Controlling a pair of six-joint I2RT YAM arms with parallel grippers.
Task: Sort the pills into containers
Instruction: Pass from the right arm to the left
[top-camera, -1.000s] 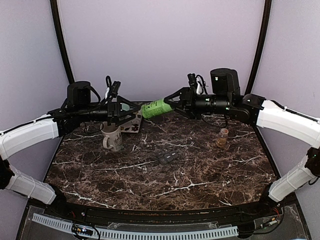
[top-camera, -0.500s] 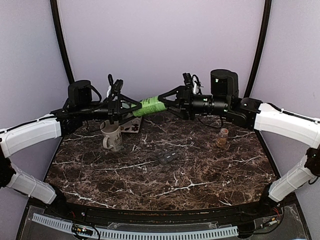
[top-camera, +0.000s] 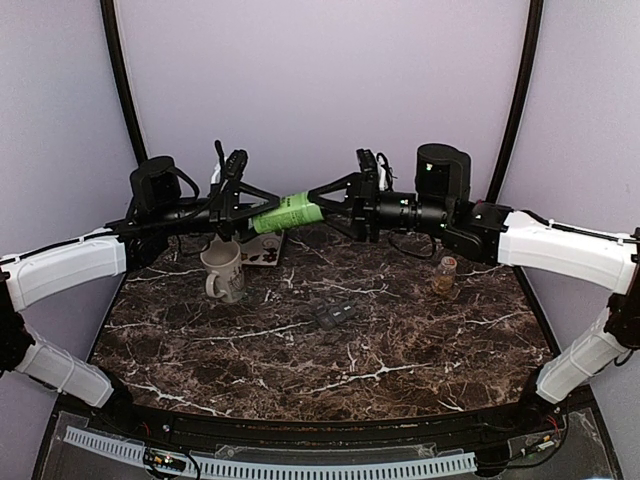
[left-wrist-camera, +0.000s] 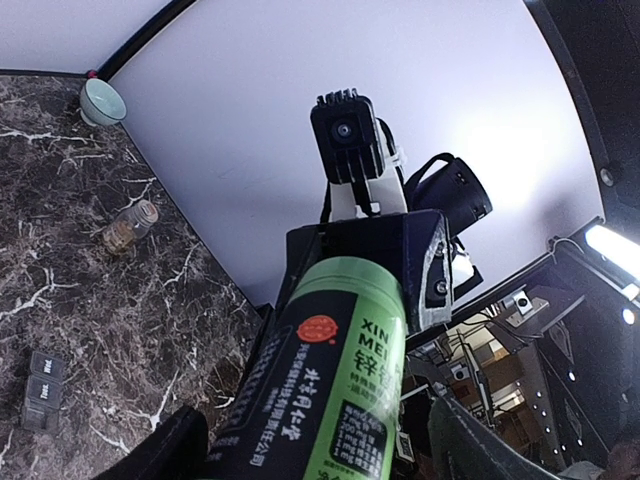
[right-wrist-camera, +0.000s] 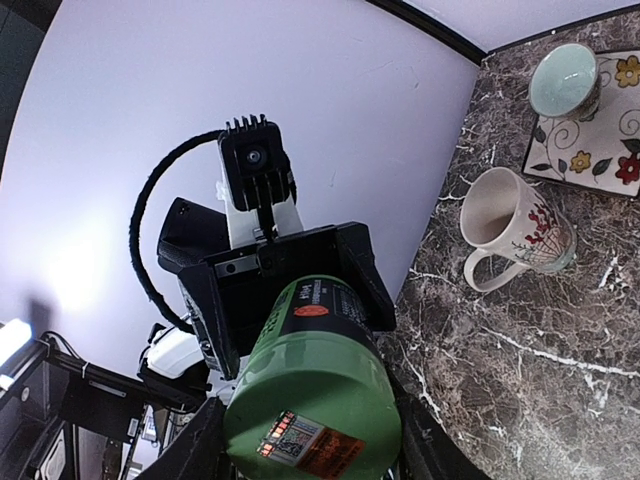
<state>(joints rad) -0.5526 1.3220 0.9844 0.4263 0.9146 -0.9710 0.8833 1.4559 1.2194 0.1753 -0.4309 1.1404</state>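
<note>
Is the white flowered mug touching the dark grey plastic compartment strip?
Apart. The top view shows bare marble between the white mug and the grey strip.

Foreground green bottle (left-wrist-camera: 335, 385); grey containers (left-wrist-camera: 40, 390) lower left; jar (left-wrist-camera: 128, 225), bowl (left-wrist-camera: 103, 100) beyond.

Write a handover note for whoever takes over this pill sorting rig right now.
Right gripper: shut on the green bottle, held in the air.
Left gripper: around the bottle's other end; grip unclear.
Pill tray: mid-table, nothing touching it.
Small jar of tan pills: stands at right.
Done: no pills seen sorted.
To do: all the sorting.
</note>
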